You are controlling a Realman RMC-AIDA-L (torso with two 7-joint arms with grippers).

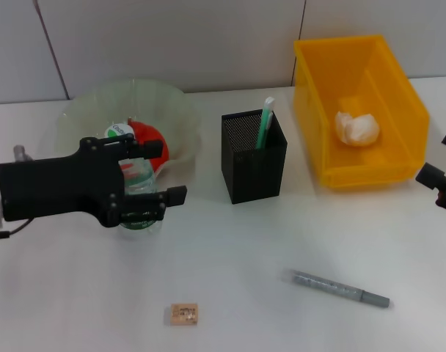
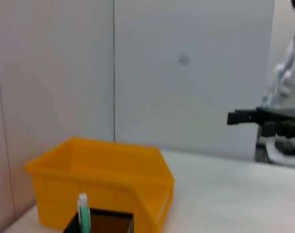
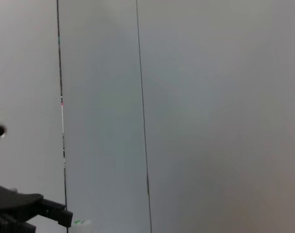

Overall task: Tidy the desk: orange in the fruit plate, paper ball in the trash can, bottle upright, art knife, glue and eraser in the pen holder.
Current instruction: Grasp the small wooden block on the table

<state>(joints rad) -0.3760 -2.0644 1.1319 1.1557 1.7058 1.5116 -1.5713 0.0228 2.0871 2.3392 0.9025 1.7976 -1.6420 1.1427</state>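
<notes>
My left gripper is at the front rim of the clear green fruit plate, its two black fingers closed on either side of the clear bottle with a green label, which stands upright on the table. The reddish orange lies in the plate behind it. A black mesh pen holder holds the green-and-white glue. The paper ball lies in the yellow trash can. The grey art knife and the small tan eraser lie on the front of the table. My right gripper hangs open at the right edge.
The left wrist view shows the yellow trash can, the pen holder's top and the far right gripper. White wall panels stand behind the table.
</notes>
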